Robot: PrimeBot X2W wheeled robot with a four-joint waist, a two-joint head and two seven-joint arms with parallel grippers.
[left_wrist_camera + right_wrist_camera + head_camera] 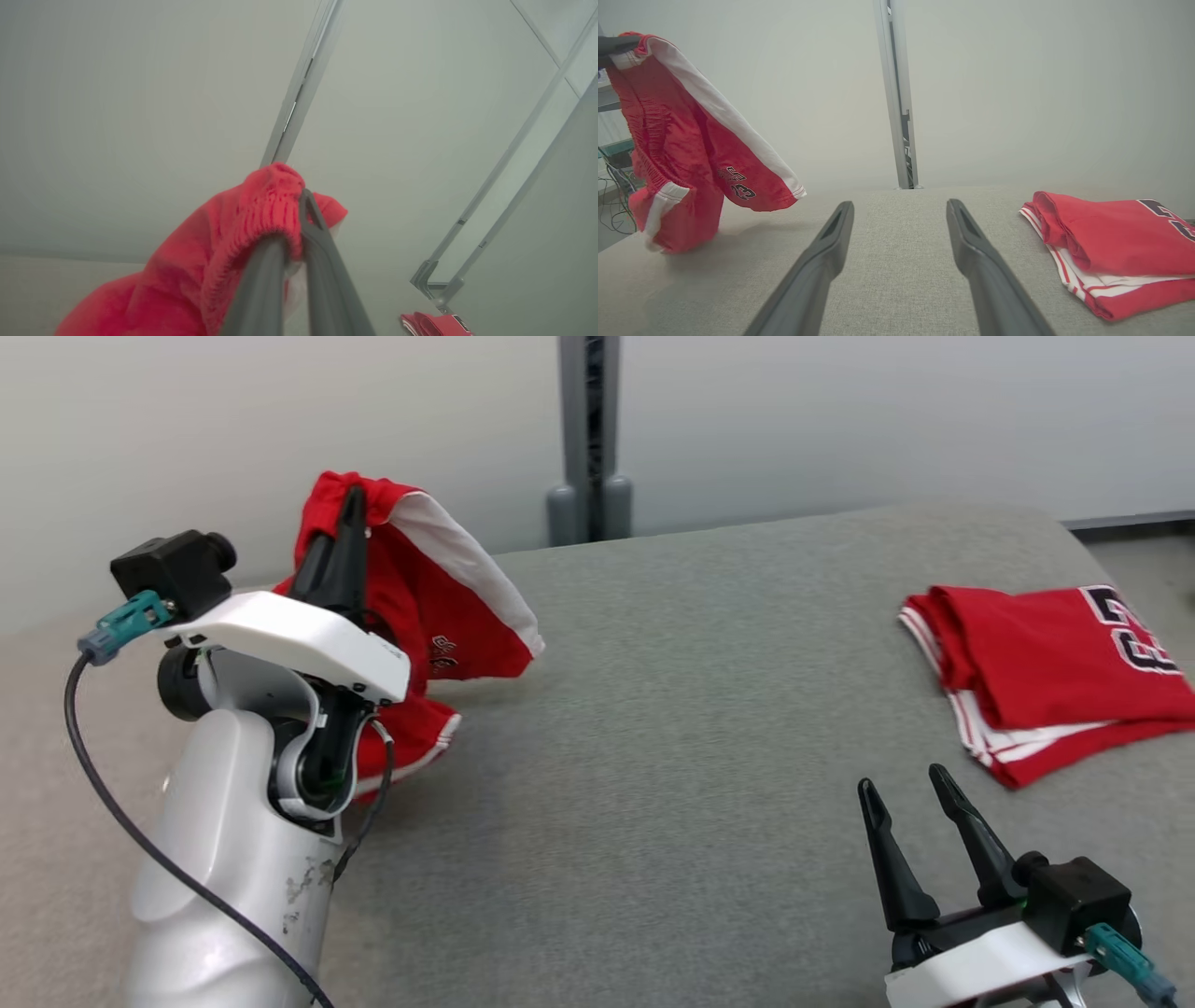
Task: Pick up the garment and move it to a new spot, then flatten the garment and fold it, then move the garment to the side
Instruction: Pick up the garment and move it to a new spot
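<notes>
At upper left, the left gripper (350, 513) is clamped on the waistband (261, 210) of the red shorts (448, 607), whose lower end touches the table (653, 728), while the right gripper (904, 786), lower right, holds its fingers apart and empty; the narrow pinch may slip if that end drags.

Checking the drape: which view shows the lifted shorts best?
Right wrist view: the shorts hang almost wholly visible. In the head view the left gripper covers part; the left wrist view shows the pinched waistband.
</notes>
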